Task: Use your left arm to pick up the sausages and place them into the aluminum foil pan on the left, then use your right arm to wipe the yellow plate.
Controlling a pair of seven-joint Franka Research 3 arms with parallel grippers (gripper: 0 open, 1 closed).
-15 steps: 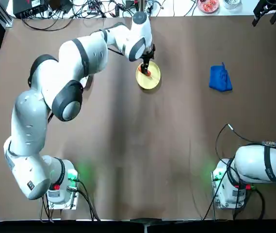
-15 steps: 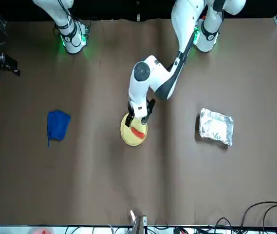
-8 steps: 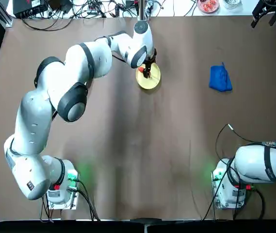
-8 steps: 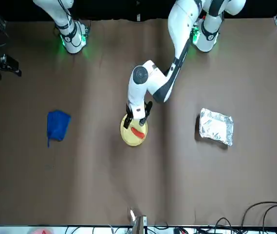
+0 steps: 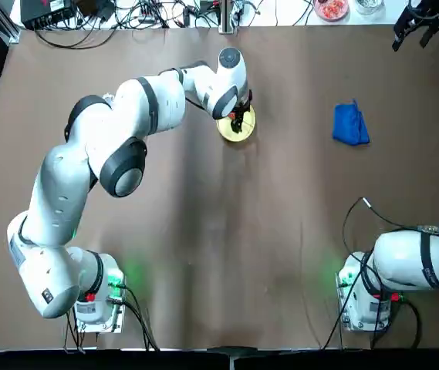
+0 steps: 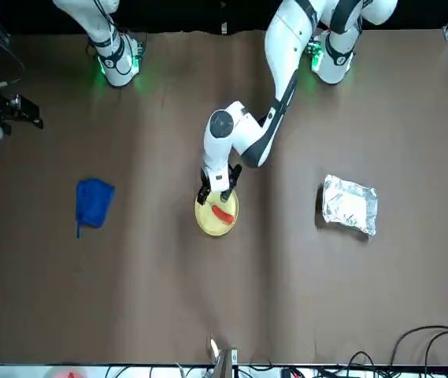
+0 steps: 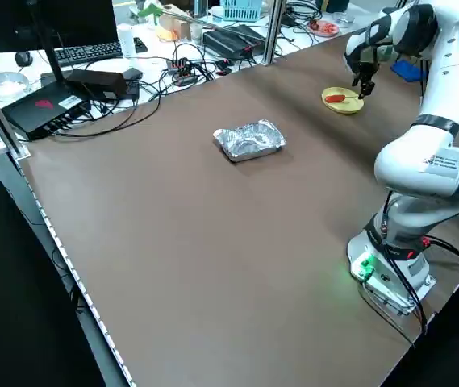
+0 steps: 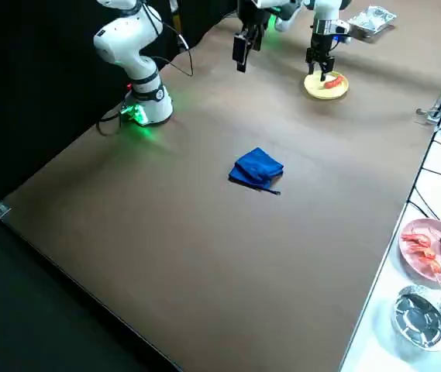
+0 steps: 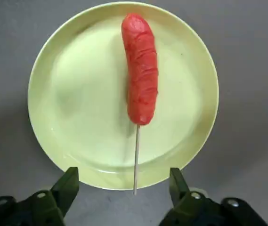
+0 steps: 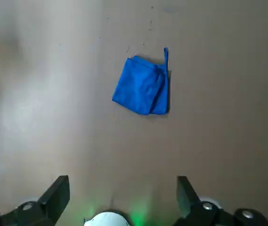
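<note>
The red-orange sausage [image 9: 141, 89] on a thin wooden stick lies on the yellow plate [image 9: 77, 94], near the table's far middle [image 5: 238, 129]. My left gripper [image 9: 122, 175] hangs open just above the plate's near rim, with the stick's end between its fingers and nothing held; the front view shows the left gripper [image 6: 216, 191] over the sausage [image 6: 223, 213]. The aluminum foil pan [image 6: 350, 204] sits on my left, apart from the plate. My right gripper [image 10: 122, 181] is open, raised high at the far right, looking down on the blue cloth [image 10: 143, 87].
The blue cloth [image 5: 350, 125] lies to the right of the plate. Cables and electronics [image 7: 76, 85] line the table's far and left edges. A pink dish of food [image 8: 435, 246] and a foil cup [image 8: 419, 314] stand off the table.
My left arm has stretched further and brought its open gripper lower over the plate. The sausage has not moved. The right gripper shifted slightly.
</note>
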